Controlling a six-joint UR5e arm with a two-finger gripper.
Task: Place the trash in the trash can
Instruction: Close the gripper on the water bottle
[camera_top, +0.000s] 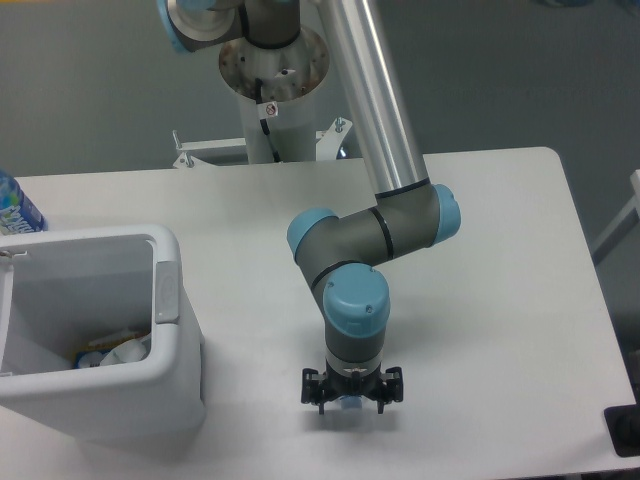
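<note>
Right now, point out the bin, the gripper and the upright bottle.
bin (168, 295): fixed camera, right wall's rim.
gripper (351, 403): fixed camera, between the fingertips.
upright bottle (14, 208): fixed camera, blue label at left edge.

The arm folds at its elbow and points the gripper (351, 398) straight down, its jaws low near the bench (500, 300).

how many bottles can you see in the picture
2. An upright blue-labelled bottle at the far left edge, behind the trash can. A flattened clear bottle under the claw, mostly hidden by the arm. More may lie hidden inside the can.
</note>
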